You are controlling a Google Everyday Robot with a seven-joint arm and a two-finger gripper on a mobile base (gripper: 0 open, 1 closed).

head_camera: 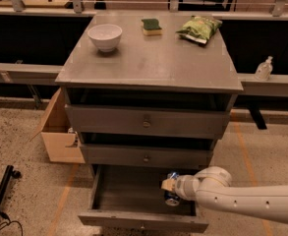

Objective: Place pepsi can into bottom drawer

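The bottom drawer (pixel 143 220) of the grey cabinet is pulled open, its dark inside showing. My white arm reaches in from the right, low over the drawer's right side. My gripper (pixel 171 187) is shut on the pepsi can (pixel 172 196), a small blue can with a silver end. The can hangs inside the drawer's opening near its right wall, low over the drawer floor. I cannot tell whether it touches the floor.
On the cabinet top (pixel 148 63) stand a white bowl (pixel 104 36), a green sponge (pixel 151 26) and a green chip bag (pixel 199 28). The two upper drawers (pixel 143 123) are shut. A cardboard box (pixel 60 132) sits on the floor to the left. A clear bottle (pixel 264 69) stands at the right.
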